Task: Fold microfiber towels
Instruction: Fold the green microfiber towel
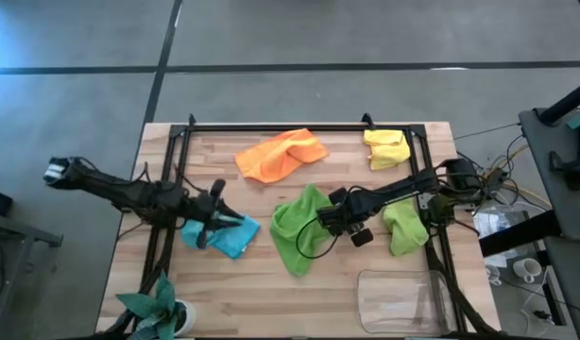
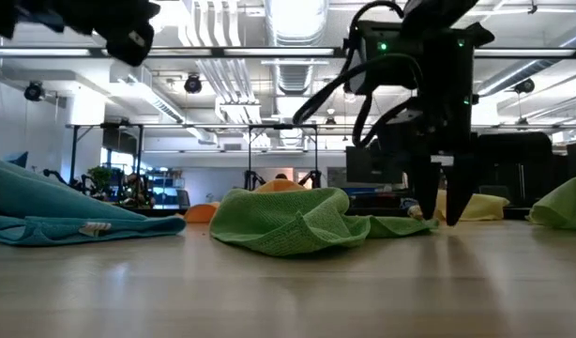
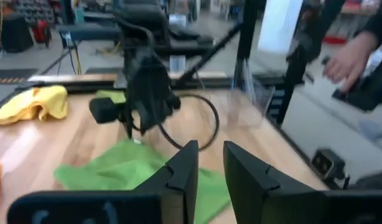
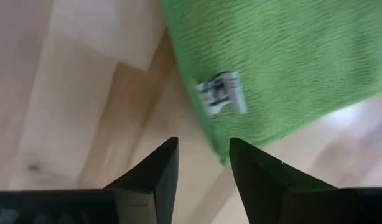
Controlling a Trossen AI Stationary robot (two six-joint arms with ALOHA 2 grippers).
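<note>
Right claw [image 1: 349,229] hangs low over the surface [image 1: 271,283], tips pointing down just off the right edge of the crumpled green towel [image 1: 298,229]. Wrist view shows the fingers [image 4: 157,171] apart w/ a moderate gap, nothing between them; towel corner w/ its white tag [image 4: 221,93] sits just beyond the tips, not pinched. Left claw [image 1: 207,225] is over the light blue towel [image 1: 226,234] at left-centre; its fingers [image 3: 185,171] stand a narrow slit apart and look empty, though whether they touch the cloth I can't tell.

Other towels: orange towel [image 1: 281,154] far centre, yellow towel [image 1: 386,148] far right, yellow-green towel [image 1: 403,227] at right beside the right arm. All lie loose; none looks neatly folded.

Risks, as I judge them:
- Tips are beside the green edge, not over it, so closing here prob. grabs air or only the tag.
- Green cloth is bunched in ridges, so a pinch could catch two layers and the fold comes out skewed.
- Pressing tips into wood while closing could drag the cloth, not lift it.
- Right arm's loose cable [image 1: 309,241] lies over the green towel and could snag it.
- Clear tray [image 1: 403,297] sits near-right, so a wide swing could knock it.
</note>
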